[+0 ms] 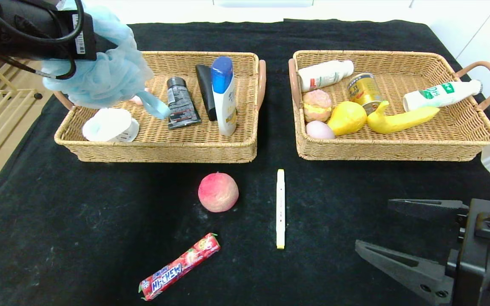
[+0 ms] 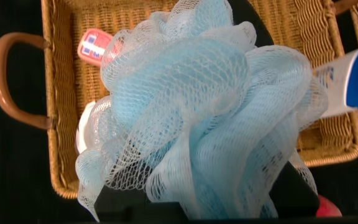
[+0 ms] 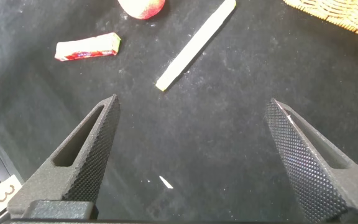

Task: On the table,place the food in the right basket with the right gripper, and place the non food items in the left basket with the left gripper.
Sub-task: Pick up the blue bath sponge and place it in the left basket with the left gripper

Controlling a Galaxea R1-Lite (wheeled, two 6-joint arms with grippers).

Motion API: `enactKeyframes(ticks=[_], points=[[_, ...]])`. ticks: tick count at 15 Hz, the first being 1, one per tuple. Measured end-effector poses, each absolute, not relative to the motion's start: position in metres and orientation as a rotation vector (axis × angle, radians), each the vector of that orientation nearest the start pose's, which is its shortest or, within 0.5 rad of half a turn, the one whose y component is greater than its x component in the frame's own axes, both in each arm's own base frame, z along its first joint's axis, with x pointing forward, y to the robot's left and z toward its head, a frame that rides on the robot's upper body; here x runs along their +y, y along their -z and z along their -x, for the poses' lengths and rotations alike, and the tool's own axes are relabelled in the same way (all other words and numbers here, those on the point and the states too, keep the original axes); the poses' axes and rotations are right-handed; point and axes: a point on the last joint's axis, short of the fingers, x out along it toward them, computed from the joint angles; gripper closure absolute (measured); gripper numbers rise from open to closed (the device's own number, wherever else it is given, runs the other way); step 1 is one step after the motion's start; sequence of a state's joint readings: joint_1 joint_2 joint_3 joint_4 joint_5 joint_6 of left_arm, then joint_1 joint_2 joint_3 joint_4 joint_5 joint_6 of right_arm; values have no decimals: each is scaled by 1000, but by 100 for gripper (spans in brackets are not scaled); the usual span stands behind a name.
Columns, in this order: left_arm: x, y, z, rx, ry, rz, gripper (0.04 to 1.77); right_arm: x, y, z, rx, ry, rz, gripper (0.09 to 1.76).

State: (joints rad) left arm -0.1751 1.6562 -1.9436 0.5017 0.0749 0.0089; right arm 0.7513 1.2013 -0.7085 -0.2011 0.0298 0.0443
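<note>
My left gripper [image 1: 97, 43] is shut on a light blue mesh bath sponge [image 1: 100, 72] and holds it in the air over the far left end of the left wicker basket [image 1: 164, 152]. In the left wrist view the sponge [image 2: 204, 112] hides the jaws above the basket [image 2: 55, 124]. My right gripper [image 1: 372, 225] is open and empty low over the cloth at the front right. On the cloth lie a peach [image 1: 218, 192], a white marker [image 1: 280, 208] and a red Hi-Chew candy bar [image 1: 180, 267]. The right wrist view shows the gripper [image 3: 192, 102], marker [image 3: 194, 45], candy [image 3: 87, 48] and peach [image 3: 143, 6].
The left basket holds a white round tub [image 1: 109, 126], a grey tube [image 1: 181, 103], a black tube [image 1: 206, 89] and a blue-capped bottle [image 1: 223, 95]. The right basket [image 1: 389, 152] holds two white bottles, a can, a lemon, a banana, an egg and a bun.
</note>
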Motion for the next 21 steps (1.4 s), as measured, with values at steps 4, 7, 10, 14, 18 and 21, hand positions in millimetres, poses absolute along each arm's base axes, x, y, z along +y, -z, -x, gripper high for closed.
enactKeyframes(ticks=[4,7,10,14,18,21], points=[[-47,-390,-305,167,85,-27,110,122,-235,-130,292,-771,62,14],[-47,-379,-325,170,70,-2,110,122,-236,-129,286,-771,60,14],[-50,-369,-336,197,71,10,111,121,-237,-129,283,-771,59,14],[-48,-363,-341,214,62,10,100,121,-237,-128,280,-770,58,14],[-47,-360,-343,225,44,10,63,120,-238,-127,274,-771,59,14],[-47,-359,-343,230,44,8,46,120,-239,-127,272,-773,59,14]])
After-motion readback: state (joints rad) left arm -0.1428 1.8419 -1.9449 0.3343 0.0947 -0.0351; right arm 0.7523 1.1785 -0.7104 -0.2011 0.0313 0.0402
